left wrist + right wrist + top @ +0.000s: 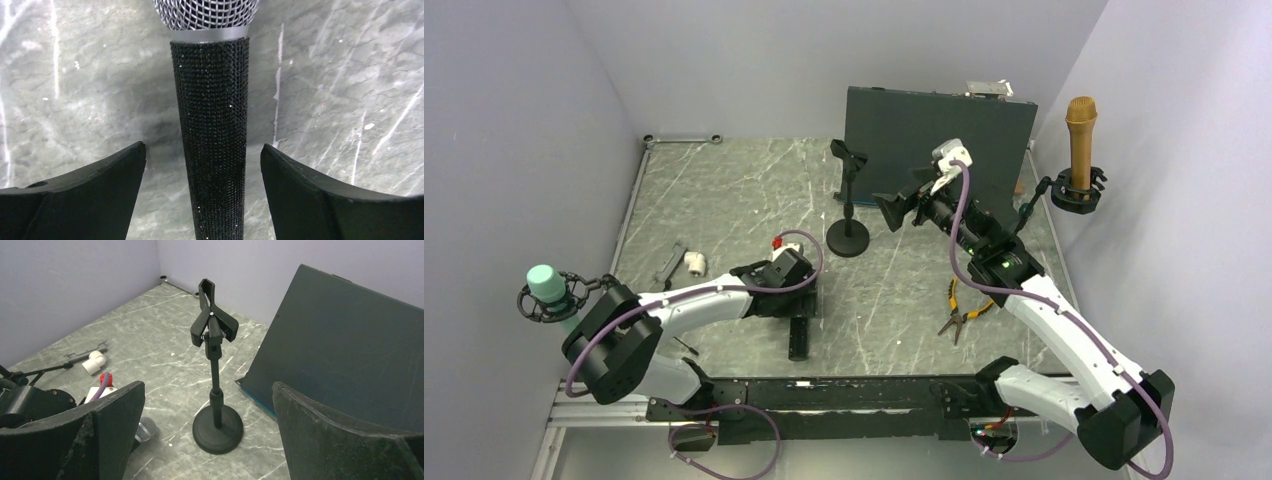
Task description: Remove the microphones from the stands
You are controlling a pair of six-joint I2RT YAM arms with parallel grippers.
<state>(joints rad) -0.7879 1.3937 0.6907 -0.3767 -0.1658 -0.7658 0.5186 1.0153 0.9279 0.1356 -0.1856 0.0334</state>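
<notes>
The black glittery microphone (212,125) with a silver mesh head lies flat on the marble table (75,100), its handle running between my left fingers. My left gripper (203,146) is open over it, with a gap on each side of the handle. From above, the handle's end (800,340) sticks out below the left gripper (786,298). The black stand (848,215) is upright on its round base, its clip (212,322) empty. My right gripper (207,385) is open with nothing in it, facing the stand from the right. The microphone's head (145,429) shows beside my right gripper's left finger.
A dark board (939,130) leans at the back right of the stand. A gold microphone (1080,135) sits in a holder on the right wall, a green one (549,285) on the left. Pliers (962,310) and a white pipe fitting (694,262) lie on the table.
</notes>
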